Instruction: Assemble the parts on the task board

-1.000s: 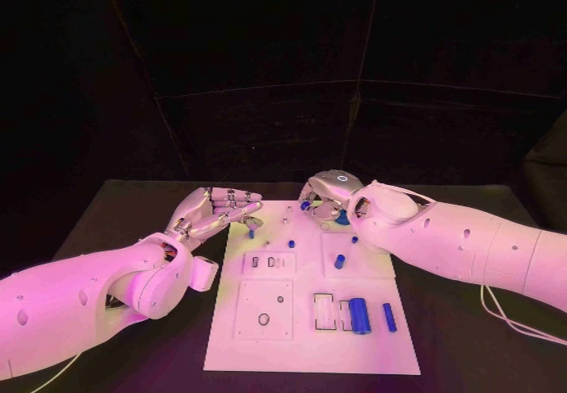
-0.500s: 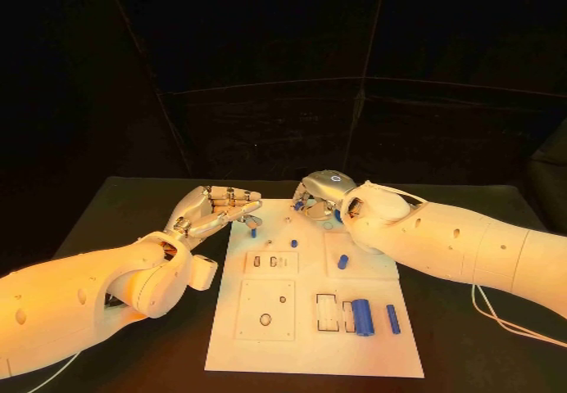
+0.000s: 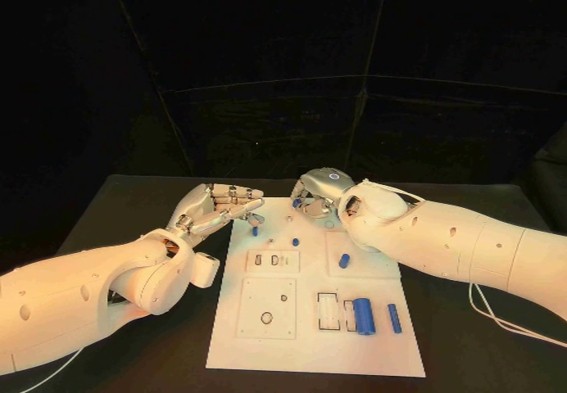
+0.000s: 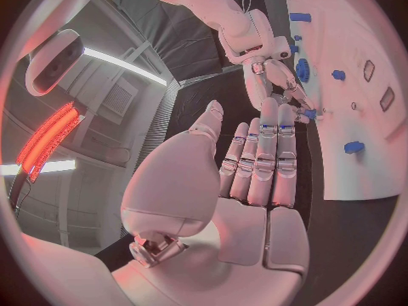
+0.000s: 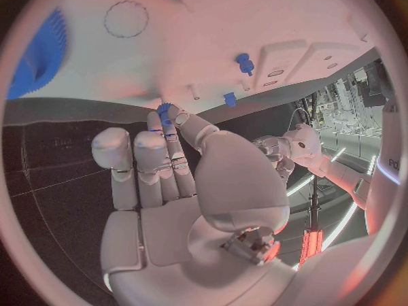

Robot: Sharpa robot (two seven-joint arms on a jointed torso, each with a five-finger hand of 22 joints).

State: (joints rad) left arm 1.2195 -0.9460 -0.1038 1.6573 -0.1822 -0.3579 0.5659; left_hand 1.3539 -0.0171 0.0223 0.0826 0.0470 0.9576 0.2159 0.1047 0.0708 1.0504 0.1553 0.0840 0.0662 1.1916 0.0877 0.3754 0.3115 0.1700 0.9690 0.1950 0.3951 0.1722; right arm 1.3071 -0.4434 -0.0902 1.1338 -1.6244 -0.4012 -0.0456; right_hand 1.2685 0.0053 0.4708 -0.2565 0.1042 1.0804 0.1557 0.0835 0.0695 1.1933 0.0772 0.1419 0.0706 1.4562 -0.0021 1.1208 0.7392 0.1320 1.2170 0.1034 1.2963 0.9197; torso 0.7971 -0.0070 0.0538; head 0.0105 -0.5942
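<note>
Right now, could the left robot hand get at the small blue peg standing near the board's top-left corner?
Probably yes: the left robot hand is empty, hovering beside the blue peg, nothing between them.

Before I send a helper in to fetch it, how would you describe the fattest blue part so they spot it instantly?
Start at the white task board in the middle of the black table and go to its near right corner. There, beside two empty slots, lies the thick blue cylinder. A thinner blue rod lies just right of it; the others are small pegs and a large gear farther up the board.
</note>
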